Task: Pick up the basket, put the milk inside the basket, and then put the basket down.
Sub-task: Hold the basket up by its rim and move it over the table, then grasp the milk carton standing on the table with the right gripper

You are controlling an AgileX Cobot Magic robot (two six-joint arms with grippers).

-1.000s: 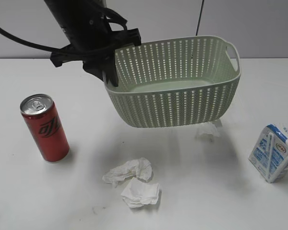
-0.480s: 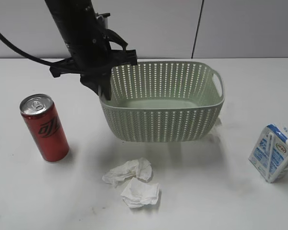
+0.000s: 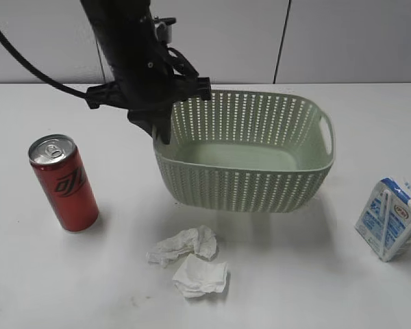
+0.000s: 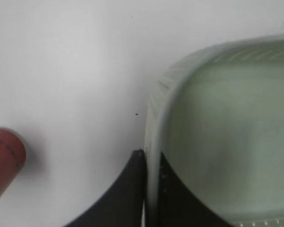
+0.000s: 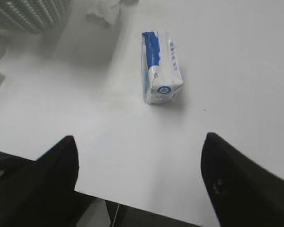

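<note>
The pale green basket (image 3: 246,185) is empty and sits low over the table's middle, roughly level. I cannot tell whether it touches the table. My left gripper (image 3: 161,130) is shut on its left rim. In the left wrist view the two fingers (image 4: 151,161) pinch the basket wall (image 4: 227,118). The blue-and-white milk (image 3: 389,219) stands on the table at the far right, apart from the basket. In the right wrist view my right gripper (image 5: 139,175) is open and empty, with the milk (image 5: 160,66) ahead of it.
A red soda can (image 3: 64,182) stands at the left and also shows in the left wrist view (image 4: 2,161). Two crumpled tissues (image 3: 188,260) lie in front of the basket. Another tissue (image 5: 104,9) lies near the basket's right end.
The basket has come down from a raised, tilted hold to a low, level one with my left gripper. The milk and can have not moved.
</note>
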